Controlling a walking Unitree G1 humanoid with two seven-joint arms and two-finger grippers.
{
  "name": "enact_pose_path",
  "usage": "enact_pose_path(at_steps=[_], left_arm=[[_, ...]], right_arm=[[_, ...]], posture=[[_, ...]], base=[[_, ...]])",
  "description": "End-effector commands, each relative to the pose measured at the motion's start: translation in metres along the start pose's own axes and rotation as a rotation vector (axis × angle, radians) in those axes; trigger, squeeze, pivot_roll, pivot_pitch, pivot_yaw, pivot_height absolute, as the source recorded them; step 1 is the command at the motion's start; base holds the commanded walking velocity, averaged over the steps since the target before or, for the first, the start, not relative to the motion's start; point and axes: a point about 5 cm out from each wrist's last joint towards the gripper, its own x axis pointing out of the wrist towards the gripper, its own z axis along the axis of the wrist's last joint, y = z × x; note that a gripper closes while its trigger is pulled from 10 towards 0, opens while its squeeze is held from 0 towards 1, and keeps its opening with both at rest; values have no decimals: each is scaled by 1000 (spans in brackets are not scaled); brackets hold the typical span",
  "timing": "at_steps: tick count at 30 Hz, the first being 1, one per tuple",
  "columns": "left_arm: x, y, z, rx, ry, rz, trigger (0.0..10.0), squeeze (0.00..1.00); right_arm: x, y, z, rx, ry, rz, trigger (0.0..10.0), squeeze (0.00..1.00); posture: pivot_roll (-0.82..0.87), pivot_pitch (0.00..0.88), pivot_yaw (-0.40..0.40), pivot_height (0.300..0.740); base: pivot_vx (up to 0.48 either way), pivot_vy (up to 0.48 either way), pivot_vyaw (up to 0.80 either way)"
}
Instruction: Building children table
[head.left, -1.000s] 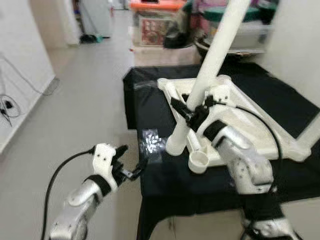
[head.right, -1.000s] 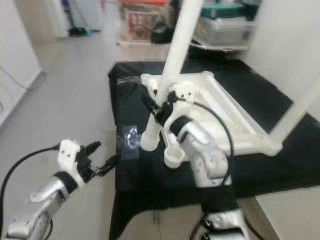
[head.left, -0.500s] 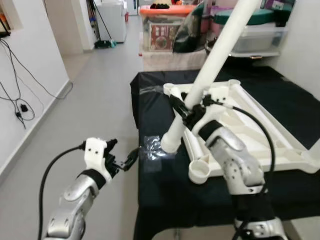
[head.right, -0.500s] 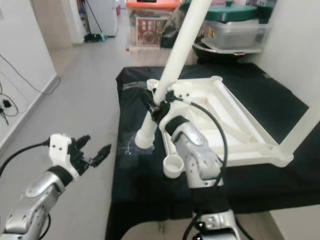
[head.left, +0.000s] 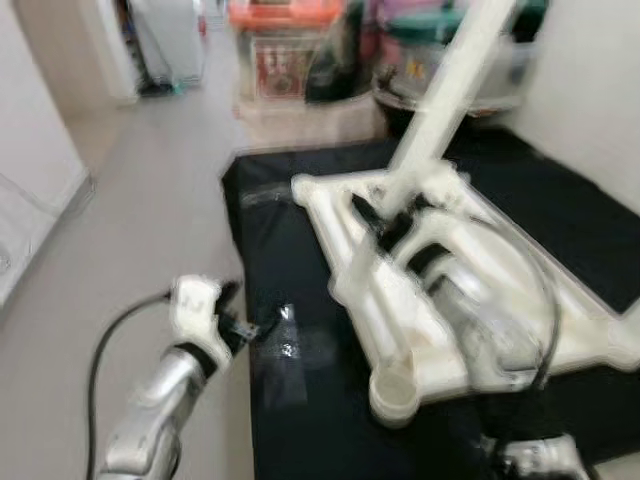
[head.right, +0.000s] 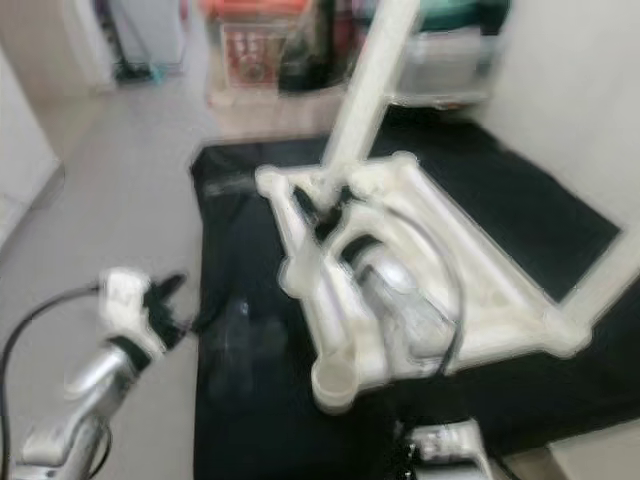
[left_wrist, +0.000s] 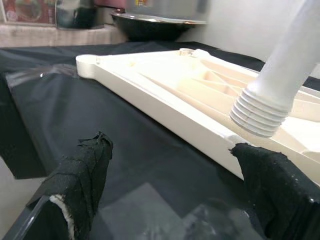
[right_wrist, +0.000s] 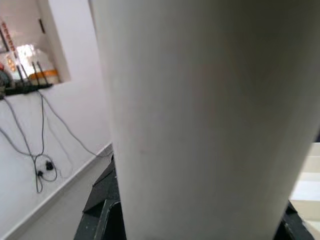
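Left eye view, blurred: at the far left we note the left gripper (head.left: 250, 330) at the near left edge of the black cloth-covered table (head.left: 560, 200), low over the cloth. In the left wrist view its two black padded fingers (left_wrist: 80, 175) stand wide apart with nothing between them, above a clear plastic sheet (left_wrist: 165, 210) lying on the cloth. Just beyond it we see the white plastic children's tabletop (head.left: 520, 300), upside down and flat on the cloth, with a round leg socket (head.left: 392, 392) at its near corner. Further right, the right gripper (head.left: 385, 225) is closed round a long white plastic table leg (head.left: 440, 110), which leans up and away from the tabletop. We see the leg's ribbed threaded end (left_wrist: 262, 112) just above the tabletop's rim; whether it touches we cannot tell. Storage boxes (head.left: 290, 45) stand on a raised, pale-covered surface beyond the table.
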Motion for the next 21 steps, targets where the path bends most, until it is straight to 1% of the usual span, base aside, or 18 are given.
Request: enact_pose_path(at_steps=[1,4,7,9,14,18,19,20,21], left_arm=[[-4,2,-4,11,21,1,10000,0],[-4,1,-4,7,19,-3,10000,0],[-3,-1,-4,6,15,-7,10000,0],[-3,-1,-4,-11,6,7,10000,0],[-3,-1,-6,-14,13,9,10000,0],[-8,-2,-12,-11,42,12,10000,0],[-9,-1,-13,-9,46,13,10000,0],[-9,-1,-13,-9,46,13,10000,0],[-10,-1,-13,-6,52,18,10000,0]], right_arm=[[4,12,2,5,-19,56,0,0],[4,13,2,5,-20,58,0,0],[3,14,2,5,-21,65,0,0],[3,15,3,3,-17,84,0,0],[1,19,4,-9,-5,145,0,0],[-8,29,5,-64,55,372,0,0],[-11,30,5,-77,68,414,0,0],[-11,30,5,-77,68,414,0,0],[-15,30,5,-93,85,458,0,0]], posture=[[2,0,-50,740],[2,0,-50,740],[1,0,-49,740],[-3,0,-48,740],[-4,0,-49,740],[-1,0,-55,740],[-1,0,-55,740],[-1,0,-55,740],[0,0,-57,740]], base=[[0,0,0],[0,0,0],[0,-480,0],[0,0,0],[0,0,0],[0,0,0],[0,0,0],[0,0,0],[0,0,0]])
